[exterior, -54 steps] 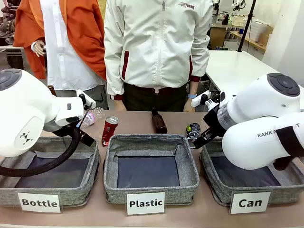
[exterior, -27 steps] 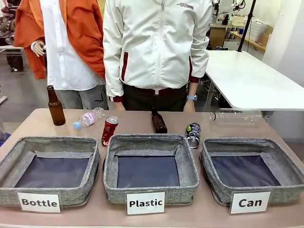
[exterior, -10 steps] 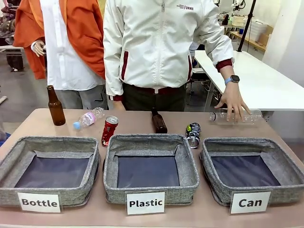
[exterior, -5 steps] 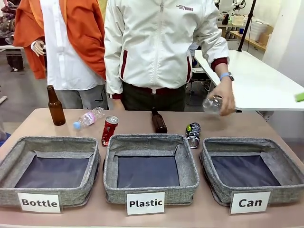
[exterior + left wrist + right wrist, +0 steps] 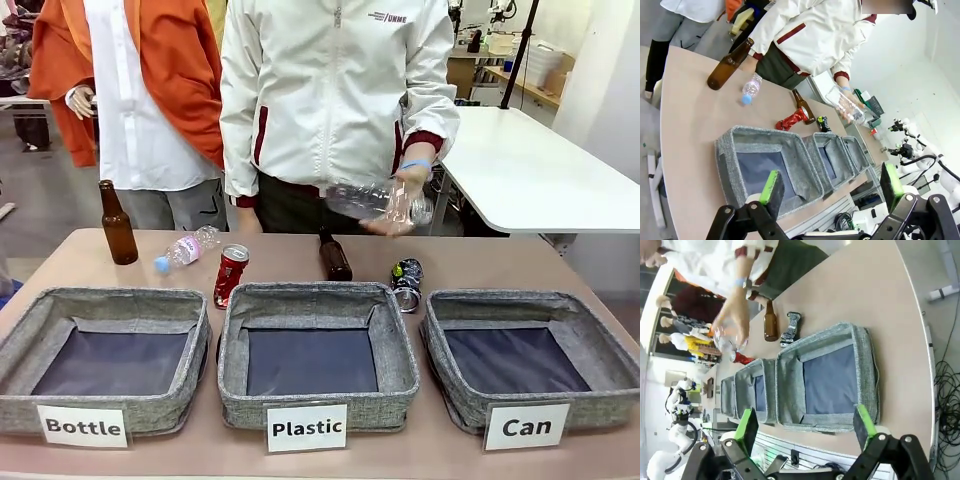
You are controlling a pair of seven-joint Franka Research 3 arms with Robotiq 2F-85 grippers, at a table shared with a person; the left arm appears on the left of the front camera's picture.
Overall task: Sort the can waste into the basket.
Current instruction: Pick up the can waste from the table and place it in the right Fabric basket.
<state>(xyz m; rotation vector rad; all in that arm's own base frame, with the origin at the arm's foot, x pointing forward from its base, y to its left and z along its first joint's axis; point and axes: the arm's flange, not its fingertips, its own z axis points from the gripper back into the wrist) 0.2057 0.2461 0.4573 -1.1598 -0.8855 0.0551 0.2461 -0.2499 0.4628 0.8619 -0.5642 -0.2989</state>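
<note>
The red can (image 5: pixel 232 275) leans at the far edge of the "Plastic" basket; it shows in the left wrist view as the red can (image 5: pixel 790 120). The dark can (image 5: pixel 407 283) lies just left of the "Can" basket's (image 5: pixel 462 398) far corner, and is the dark can (image 5: pixel 790 329) in the right wrist view. My left gripper (image 5: pixel 831 184) is open, high above the table's left end. Open too, my right gripper (image 5: pixel 806 426) hangs high up, out of the front view. Neither holds anything.
The person's hand holds a clear plastic bottle (image 5: pixel 375 203) in the air over the table's far middle. A brown bottle (image 5: pixel 118 224) stands far left, another brown bottle (image 5: pixel 333 257) lies mid-table, and a small plastic bottle (image 5: pixel 183 249) lies beside it. "Bottle" basket (image 5: pixel 20 335) sits left and "Plastic" basket (image 5: pixel 232 395) in the middle.
Both arms have left the front view. The person picked the clear bottle up from the far right of the table and carried it left, over the middle.
</note>
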